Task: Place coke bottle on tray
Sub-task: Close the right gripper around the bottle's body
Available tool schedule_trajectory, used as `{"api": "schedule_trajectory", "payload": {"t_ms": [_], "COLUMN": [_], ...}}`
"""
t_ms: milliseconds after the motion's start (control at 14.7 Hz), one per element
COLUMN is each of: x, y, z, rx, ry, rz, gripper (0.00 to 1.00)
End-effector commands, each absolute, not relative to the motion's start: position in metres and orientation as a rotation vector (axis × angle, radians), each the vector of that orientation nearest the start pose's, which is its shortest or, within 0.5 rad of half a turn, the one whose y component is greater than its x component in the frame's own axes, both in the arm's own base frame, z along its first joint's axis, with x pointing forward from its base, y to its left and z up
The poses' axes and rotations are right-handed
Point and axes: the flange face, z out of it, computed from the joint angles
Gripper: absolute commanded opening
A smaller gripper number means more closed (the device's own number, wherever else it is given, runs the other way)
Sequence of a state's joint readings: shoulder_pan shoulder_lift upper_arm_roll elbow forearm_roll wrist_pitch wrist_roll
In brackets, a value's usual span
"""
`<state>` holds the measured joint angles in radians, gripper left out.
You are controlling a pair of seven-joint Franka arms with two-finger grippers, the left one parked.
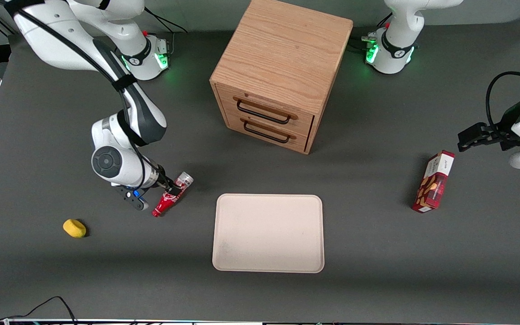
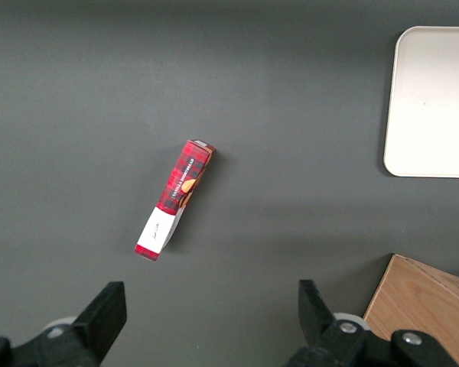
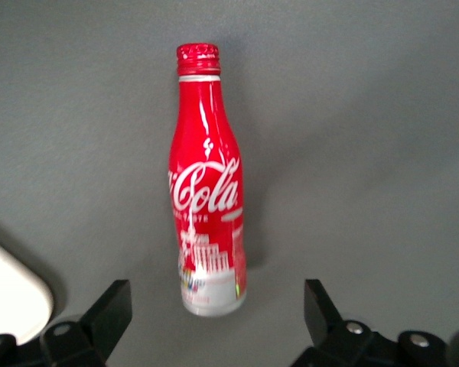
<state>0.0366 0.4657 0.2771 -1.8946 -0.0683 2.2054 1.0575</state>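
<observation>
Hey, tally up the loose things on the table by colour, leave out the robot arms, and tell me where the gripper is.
Red: 2, the coke bottle and a snack box
Cream: 1, the tray
Yellow: 1, a small lump
Wood: 1, a drawer cabinet
Total: 5
The gripper hangs open over the bottle's silver end.

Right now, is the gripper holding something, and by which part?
Nothing is held. The gripper is open over the coke bottle, which lies on the table; its fingers stand apart on either side of the bottle's silver end, not touching.
</observation>
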Motion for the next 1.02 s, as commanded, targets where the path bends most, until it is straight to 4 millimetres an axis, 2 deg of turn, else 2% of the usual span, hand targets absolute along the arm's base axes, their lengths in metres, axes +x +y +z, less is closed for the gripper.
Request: {"api": "schedule_trajectory", "payload": {"t_ms": [0, 340, 748, 816, 884, 952], "x": [0.592, 0.597, 0.594, 0.594, 0.594, 0.594], "y": [0.177, 0.174, 0.173, 0.172, 0.171, 0.171], "z": [0.237, 0.207, 0.181, 0.178, 0.177, 0.176], "rx": [-2.946, -2.926, -2.915, -2.917, -2.916, -2.922], "ry": [1.131, 1.119, 1.123, 1.126, 1.128, 1.119], "rz": [0.177, 0.139, 0.157, 0.161, 0.158, 0.156], "gripper": [1.0, 1.0, 0.98, 0.91, 0.79, 0.53]}}
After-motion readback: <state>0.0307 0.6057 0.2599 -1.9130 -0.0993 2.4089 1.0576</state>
